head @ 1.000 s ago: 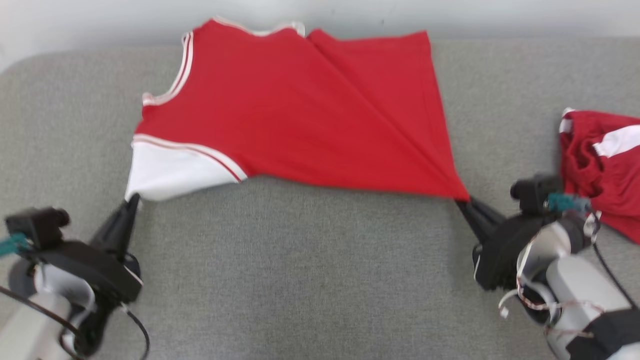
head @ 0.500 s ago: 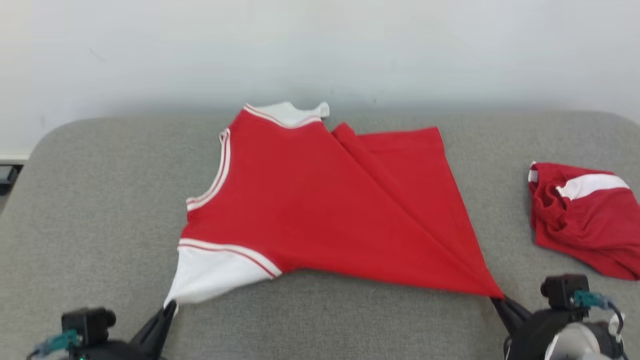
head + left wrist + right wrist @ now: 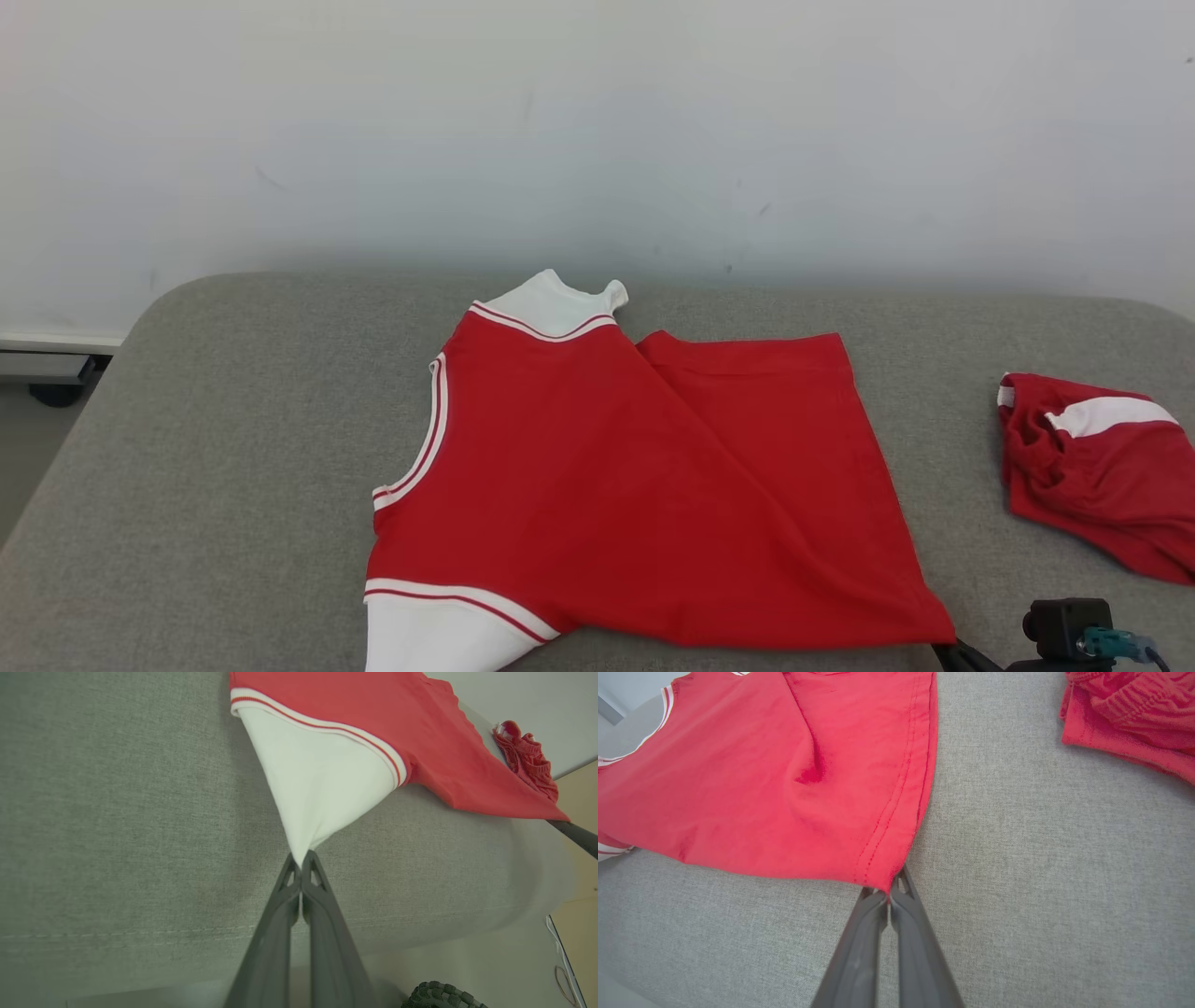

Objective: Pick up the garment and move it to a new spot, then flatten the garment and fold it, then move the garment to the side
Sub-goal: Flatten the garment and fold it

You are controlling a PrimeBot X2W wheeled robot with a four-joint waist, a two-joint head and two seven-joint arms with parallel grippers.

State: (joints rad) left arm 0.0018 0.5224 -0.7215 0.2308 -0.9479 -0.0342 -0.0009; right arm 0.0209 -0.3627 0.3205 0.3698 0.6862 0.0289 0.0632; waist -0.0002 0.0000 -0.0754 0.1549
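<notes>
The garment (image 3: pixel 616 485) is a red sleeveless jersey with white trim and a white panel, spread on the grey cushion with a diagonal fold across it. In the left wrist view my left gripper (image 3: pixel 300 858) is shut on the tip of the garment's white panel (image 3: pixel 317 788), which is pulled to a point. My right gripper (image 3: pixel 892 887) is shut on the garment's red hem corner (image 3: pixel 878 872). The tips of the right gripper's fingers (image 3: pixel 962 656) show at the head view's bottom edge, at the garment's near right corner.
A second red and white piece of clothing (image 3: pixel 1092 467) lies crumpled at the cushion's right. The grey cushion (image 3: pixel 224 448) ends at a pale wall (image 3: pixel 597 140) behind. In the left wrist view its near edge drops to the floor, with a dark wheel (image 3: pixel 439 996) below.
The head camera has tilted up, so both grippers have slid toward the bottom edge. The garment has been drawn toward me and lies flatter, its diagonal fold less taut.
</notes>
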